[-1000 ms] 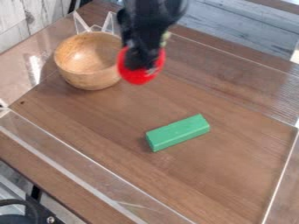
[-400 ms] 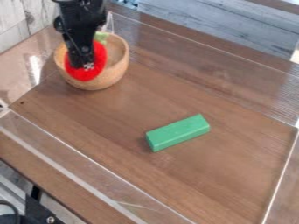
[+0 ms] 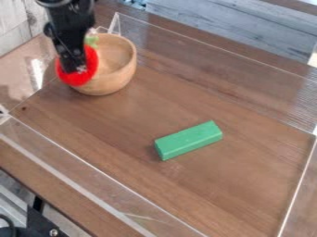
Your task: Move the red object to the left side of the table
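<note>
The red object (image 3: 78, 74), a small round bright-red toy fruit, hangs in my black gripper (image 3: 73, 65), whose fingers are shut on it. Both are at the far left of the dark wood-grain table (image 3: 186, 102), in front of the left rim of the wooden bowl (image 3: 109, 67). The fruit overlaps the bowl's left edge in this view; I cannot tell how high above the tabletop it hangs. My arm comes down from the top left and hides the fruit's upper part.
A green rectangular block (image 3: 188, 140) lies flat right of the table's centre. A clear raised rim (image 3: 74, 171) runs around the table's edges. Pale wooden planks lie behind the table at the top right.
My gripper has carried the red fruit leftwards, from right of the bowl, across it, to the bowl's left edge. The bowl and the green block have stayed put.
</note>
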### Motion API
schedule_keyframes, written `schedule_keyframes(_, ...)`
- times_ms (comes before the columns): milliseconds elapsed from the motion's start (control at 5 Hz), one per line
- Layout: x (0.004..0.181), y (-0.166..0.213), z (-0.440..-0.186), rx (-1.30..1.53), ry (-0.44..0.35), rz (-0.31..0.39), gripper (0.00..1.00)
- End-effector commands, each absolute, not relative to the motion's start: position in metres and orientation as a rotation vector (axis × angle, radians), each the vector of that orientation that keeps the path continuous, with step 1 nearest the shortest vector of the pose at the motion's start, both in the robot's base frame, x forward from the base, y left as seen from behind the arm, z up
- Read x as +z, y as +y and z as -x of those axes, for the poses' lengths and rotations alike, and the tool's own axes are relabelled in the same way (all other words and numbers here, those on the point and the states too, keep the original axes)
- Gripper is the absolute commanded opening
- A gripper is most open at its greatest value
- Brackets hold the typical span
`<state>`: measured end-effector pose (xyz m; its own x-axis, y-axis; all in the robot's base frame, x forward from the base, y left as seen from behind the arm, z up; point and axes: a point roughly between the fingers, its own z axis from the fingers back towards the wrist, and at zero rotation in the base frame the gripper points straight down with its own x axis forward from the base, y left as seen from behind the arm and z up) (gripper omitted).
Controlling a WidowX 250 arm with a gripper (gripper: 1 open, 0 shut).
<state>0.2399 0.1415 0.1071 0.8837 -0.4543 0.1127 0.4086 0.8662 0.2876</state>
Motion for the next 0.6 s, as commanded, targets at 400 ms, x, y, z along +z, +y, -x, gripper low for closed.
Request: schedule_keyframes(400,0.102,0.175,-0.235,-0.233,-0.212,-0.244,0.0)
